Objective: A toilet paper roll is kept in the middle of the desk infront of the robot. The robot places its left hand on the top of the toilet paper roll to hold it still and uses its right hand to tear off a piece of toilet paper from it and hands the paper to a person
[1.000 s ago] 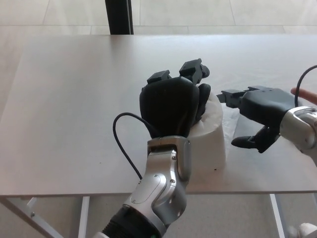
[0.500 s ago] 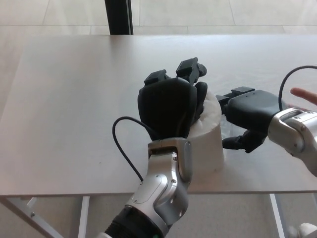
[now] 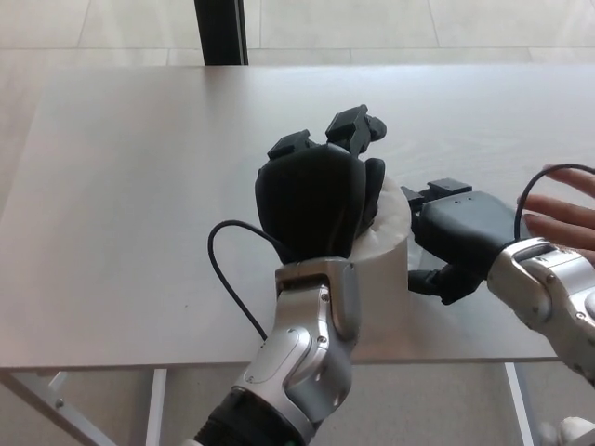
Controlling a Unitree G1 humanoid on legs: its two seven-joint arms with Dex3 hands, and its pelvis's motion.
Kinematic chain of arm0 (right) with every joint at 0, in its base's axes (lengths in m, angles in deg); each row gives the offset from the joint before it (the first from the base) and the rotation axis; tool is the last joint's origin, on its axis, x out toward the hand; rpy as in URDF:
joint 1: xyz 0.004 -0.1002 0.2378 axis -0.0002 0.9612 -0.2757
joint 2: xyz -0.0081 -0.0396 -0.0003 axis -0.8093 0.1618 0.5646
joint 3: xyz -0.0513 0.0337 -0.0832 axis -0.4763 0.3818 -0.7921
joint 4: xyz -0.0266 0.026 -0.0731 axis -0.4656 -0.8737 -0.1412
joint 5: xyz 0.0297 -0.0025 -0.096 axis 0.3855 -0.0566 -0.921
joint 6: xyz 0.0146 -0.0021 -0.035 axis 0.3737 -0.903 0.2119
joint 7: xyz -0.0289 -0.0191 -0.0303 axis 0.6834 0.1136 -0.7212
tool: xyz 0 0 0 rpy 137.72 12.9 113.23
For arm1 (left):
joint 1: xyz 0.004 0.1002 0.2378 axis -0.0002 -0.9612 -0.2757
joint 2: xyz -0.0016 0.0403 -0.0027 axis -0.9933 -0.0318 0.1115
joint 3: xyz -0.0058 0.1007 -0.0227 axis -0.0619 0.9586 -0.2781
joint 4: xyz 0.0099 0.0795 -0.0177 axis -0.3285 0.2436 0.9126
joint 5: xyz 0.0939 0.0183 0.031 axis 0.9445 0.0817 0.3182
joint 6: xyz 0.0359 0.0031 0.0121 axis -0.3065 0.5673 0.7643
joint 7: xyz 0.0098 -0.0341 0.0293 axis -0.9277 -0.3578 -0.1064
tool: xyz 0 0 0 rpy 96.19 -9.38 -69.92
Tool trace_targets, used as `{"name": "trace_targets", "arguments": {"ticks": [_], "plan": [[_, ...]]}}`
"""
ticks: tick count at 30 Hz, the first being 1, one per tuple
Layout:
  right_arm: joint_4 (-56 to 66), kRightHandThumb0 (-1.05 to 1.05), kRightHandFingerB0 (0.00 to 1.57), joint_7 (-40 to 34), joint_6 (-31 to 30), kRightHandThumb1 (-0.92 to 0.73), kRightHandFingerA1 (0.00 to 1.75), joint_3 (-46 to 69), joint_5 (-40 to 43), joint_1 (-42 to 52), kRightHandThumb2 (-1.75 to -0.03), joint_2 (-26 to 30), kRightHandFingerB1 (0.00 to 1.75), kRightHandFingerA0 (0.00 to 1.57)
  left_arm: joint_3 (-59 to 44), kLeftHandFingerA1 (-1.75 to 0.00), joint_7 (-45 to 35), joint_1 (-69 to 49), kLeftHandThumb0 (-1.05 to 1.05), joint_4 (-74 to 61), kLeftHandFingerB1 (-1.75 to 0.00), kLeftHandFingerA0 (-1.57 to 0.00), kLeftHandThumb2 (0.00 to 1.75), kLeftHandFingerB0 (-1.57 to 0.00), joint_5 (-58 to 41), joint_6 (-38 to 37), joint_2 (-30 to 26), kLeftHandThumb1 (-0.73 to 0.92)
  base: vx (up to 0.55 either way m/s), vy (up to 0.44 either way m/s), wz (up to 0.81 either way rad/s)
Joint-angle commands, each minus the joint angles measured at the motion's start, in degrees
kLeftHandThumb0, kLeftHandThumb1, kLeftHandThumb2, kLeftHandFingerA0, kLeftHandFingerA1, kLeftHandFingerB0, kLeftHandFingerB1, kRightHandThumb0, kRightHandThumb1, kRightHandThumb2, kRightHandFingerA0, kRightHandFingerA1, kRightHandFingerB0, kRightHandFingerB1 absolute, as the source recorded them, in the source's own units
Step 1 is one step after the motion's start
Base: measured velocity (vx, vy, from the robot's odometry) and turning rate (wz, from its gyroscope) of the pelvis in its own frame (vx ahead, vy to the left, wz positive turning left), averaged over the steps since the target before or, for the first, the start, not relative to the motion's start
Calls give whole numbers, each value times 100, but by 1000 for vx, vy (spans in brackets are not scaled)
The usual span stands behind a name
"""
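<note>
Clasping the roll: the black left hand (image 3: 311,200) is held against the near-left side of the white toilet paper roll (image 3: 383,251), fingers curled around it, so it clasps the roll rather than resting on top of it.
Roll position: the white toilet paper roll stands upright near the middle of the pale grey desk (image 3: 139,186), closer to the front edge than the back; only its right flank and part of its top show past the left hand.
Right hand: the black right hand (image 3: 456,237) sits against the roll's right side, fingers curled toward the paper; whether they pinch any sheet cannot be told.
Left arm: a silver forearm (image 3: 302,353) rises from the desk's front edge to the roll, with a thin black cable (image 3: 223,279) looping out to the roll's left.
Person: an open human hand (image 3: 567,209) reaches in at the picture's right edge, beyond the right hand, well to the right of the roll.
Behind the roll: a dark upright post (image 3: 220,31) stands past the desk's far edge.
</note>
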Motion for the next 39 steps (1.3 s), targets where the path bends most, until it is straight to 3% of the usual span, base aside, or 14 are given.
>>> {"name": "trace_targets", "arguments": {"ticks": [1, 3, 4, 7, 12, 24, 25, 28, 34, 35, 36, 37, 38, 39], "plan": [[343, -57, 56, 75, -415, -62, 59, 307, 76, 346, -59, -259, 44, 50, 35, -79, -25, -227, -24, 135, -68, -76, 83, -69, -117, 107, -64, 49, 0, 0, 0], [369, -57, 56, 28, -379, -62, 59, 374, 7, 396, -59, -320, 44, 50, 22, -79, 9, -234, -24, 136, -68, -76, 83, -69, -155, 76, -61, 49, 0, 0, 0], [448, -62, 77, -242, -620, -63, 100, 280, -355, 419, -60, -368, 78, 56, 31, -80, -33, -242, -23, 134, -69, -75, 80, -67, -180, 45, -81, 50, 0, 0, 0], [322, -46, 32, -797, -387, -80, 82, 102, -808, 426, -65, -223, 53, 31, 27, -80, -12, -240, -24, 161, -70, -75, 78, -67, -225, 23, -79, 53, 0, 0, 0], [450, -52, 35, -120, -926, -78, 129, 682, -105, 677, -65, -602, 84, 54, 20, -81, 6, -222, -26, 210, -70, -76, 81, -67, -220, 45, -106, 51, 0, 0, 0], [131, -48, 46, -265, -562, -82, 100, 1093, 150, 851, -64, -698, 67, 54, -27, -90, 193, -139, -31, 403, -73, -79, 82, -72, -204, 15, -180, 47, 0, 0, 0], [147, -43, 57, -487, -411, -78, 157, 1310, 358, 968, -69, -791, 110, 72, -12, -96, 72, -176, -34, 353, -76, -76, 74, -67, -234, 30, -192, 44, 0, 0, 0], [172, -40, 57, -1007, 199, -83, 137, 1315, 98, 1063, -67, -635, 91, 77, 3, -97, 84, -212, -34, 351, -77, -75, 75, -66, -241, 39, -205, 44, 0, 0, 0], [561, -49, 82, -695, 27, -81, 175, 2567, 1692, 1593, -64, -1500, 153, 89, 40, -99, 238, -244, -33, 422, -79, -77, 97, -68, -210, -27, -243, 44, 0, 0, 0], [715, -50, 92, -683, -209, -59, 136, 2696, 1770, 1668, -101, -1620, 115, 116, 36, -101, 252, -276, -32, 413, -79, -76, 94, -68, -238, -72, -245, 46, 0, 0, 0], [739, -50, 92, -661, -233, -59, 136, 2740, 1758, 1683, -101, -1654, 115, 116, 38, -101, 256, -279, -32, 412, -79, -76, 94, -68, -244, -76, -247, 46, 0, 0, 0], [864, -35, 85, -635, -290, -66, 175, 2963, 2039, 1760, -76, -1847, 151, 91, 39, -100, 225, -305, -32, 370, -78, -76, 86, -68, -258, -71, -250, 47, 0, 0, 0], [1047, -27, 83, -691, -384, -39, 175, 3163, 2264, 1869, -134, -2057, 165, 97, 54, -94, 134, -367, -32, 294, -76, -73, 80, -66, -284, -93, -282, 52, 0, 0, 0], [1142, -27, 87, -706, -479, -37, 175, 3301, 2415, 1903, -150, -2207, 162, 102, 62, -93, 111, -384, -32, 269, -75, -73, 76, -65, -282, -86, -291, 54, 0, 0, 0]]}}
